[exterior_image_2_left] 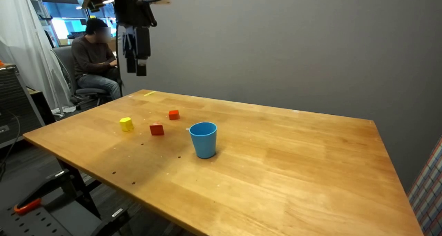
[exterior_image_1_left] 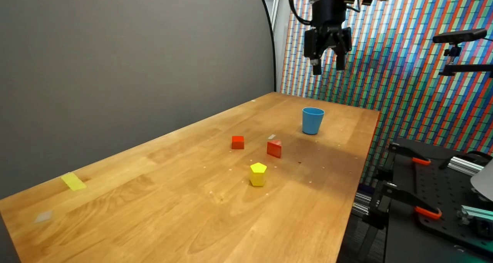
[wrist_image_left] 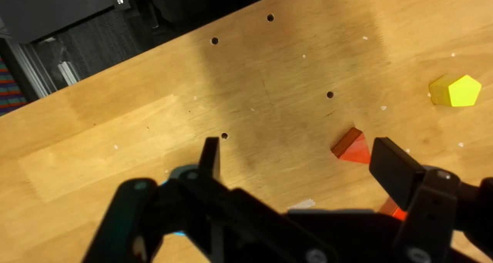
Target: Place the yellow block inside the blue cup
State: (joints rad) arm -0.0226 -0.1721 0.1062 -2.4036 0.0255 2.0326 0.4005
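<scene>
The black two-fingered gripper (exterior_image_1_left: 328,67) hangs high above the light-brown wooden table (exterior_image_1_left: 154,220), its fingers spread well apart. The small yellow pentagonal block (exterior_image_1_left: 257,175) stands on the table, well apart from the upright light-blue plastic cup (exterior_image_1_left: 312,122) (a small red triangular block (exterior_image_1_left: 274,149) sits between the two).

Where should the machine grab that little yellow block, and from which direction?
Probably by its upright sides: the yellow block stands on end with its flat five-sided top facing up, which suits the open tool coming straight down from above. Each side has a corner opposite, so the squeeze would likely press one flat face and the edge across from it.
</scene>
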